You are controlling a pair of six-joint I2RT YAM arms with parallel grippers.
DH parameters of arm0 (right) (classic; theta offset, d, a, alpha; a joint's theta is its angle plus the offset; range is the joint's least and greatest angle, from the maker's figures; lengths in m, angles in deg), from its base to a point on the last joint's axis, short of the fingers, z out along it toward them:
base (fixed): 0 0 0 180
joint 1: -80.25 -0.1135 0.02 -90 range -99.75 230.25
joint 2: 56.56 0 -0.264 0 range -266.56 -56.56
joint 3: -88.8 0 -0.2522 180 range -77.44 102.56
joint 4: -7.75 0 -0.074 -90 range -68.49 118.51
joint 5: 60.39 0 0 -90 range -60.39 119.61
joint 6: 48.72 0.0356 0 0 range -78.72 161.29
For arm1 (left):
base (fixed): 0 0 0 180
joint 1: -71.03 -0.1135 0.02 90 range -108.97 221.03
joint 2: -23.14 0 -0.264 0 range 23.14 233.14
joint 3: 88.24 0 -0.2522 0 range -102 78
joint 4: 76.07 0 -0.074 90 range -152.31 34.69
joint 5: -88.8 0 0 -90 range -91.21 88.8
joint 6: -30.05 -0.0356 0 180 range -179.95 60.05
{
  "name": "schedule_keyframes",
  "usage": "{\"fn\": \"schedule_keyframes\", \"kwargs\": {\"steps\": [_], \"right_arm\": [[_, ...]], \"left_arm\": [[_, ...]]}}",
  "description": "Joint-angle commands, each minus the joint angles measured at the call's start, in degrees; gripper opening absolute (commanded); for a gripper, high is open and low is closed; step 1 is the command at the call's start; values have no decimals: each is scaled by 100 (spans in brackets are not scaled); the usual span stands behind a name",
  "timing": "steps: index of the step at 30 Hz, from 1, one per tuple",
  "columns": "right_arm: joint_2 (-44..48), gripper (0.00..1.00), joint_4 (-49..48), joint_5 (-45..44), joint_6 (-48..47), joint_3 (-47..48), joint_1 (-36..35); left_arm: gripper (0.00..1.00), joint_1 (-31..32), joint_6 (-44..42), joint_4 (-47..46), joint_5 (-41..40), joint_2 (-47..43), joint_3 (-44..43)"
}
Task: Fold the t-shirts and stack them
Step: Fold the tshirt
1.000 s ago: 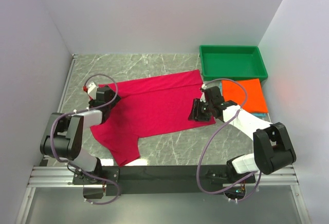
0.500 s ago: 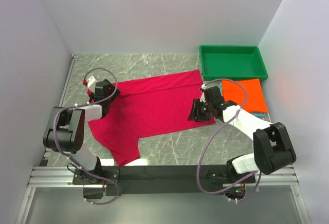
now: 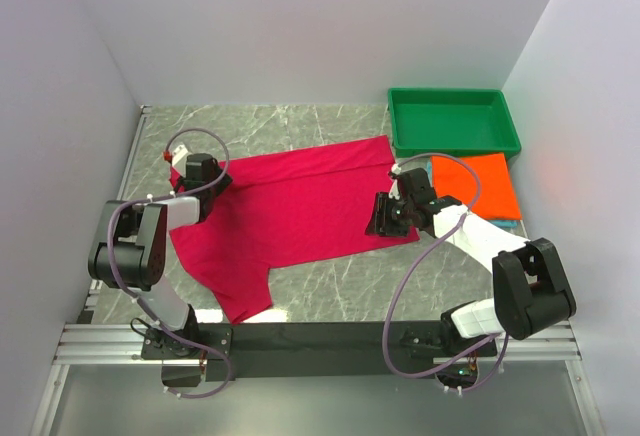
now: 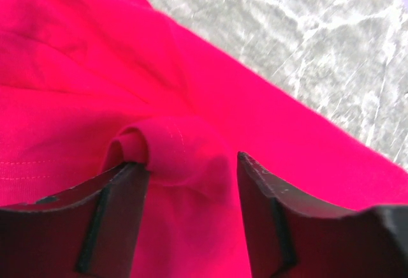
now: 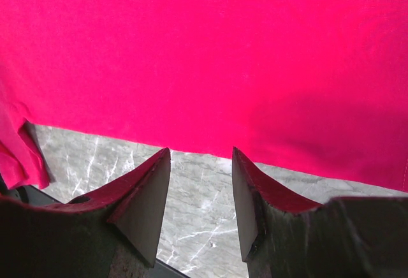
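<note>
Where the crimson-pink t-shirt (image 3: 300, 206) lies: spread across the middle of the marble table (image 3: 300, 128) with its far side already folded inward in a long strip, hem to the right, one sleeve at the near left, the other at the far left.
Left gripper (image 4: 191, 163): down on the far-left sleeve; jaws apart on either side of a raised pucker of cloth, one finger touching it, no pinch made yet.
Right gripper (image 5: 201, 152): released and empty, jaws apart over bare marble just off the near-right hem edge.
Reason for placing: in the inspector's judgement, the grippers stand at opposite ends so the cloth can be lifted evenly; the pucker gives the fingers something to bite on otherwise flat fabric.
Orange t-shirt (image 3: 478, 184): folded square at the right, just near of the green tray (image 3: 455, 150).
Teal t-shirt (image 3: 503, 224): only a sliver shows under the orange one's near edge.
Edges: the right hem lies close to the orange square; the far-right corner comes near the tray.
Open room: bare marble far of the shirt and near of it; the right side is crowded, so a fold is best carried far or near.
Stage: first fold, of the far side, already made and being adjusted.
</note>
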Motion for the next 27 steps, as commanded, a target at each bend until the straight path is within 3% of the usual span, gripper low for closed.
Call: {"fn": "schedule_keyframes", "kwargs": {"steps": [1,9,15,21,27], "right_arm": [[38,50,-123,28,-105,-27,-27],[12,50,-132,54,-105,-27,-19],[38,50,-149,37,-96,-44,-27],[12,50,-149,37,-96,-36,-19],[30,50,-176,45,-87,-71,-27]], "left_arm": [[57,-13,13,123,155,-87,-131],[45,39,47,378,296,-262,-105],[45,153,267,720,375,-482,-245],[45,399,750,1660,410,-649,-562],[43,584,1146,1802,892,-912,-422]]}}
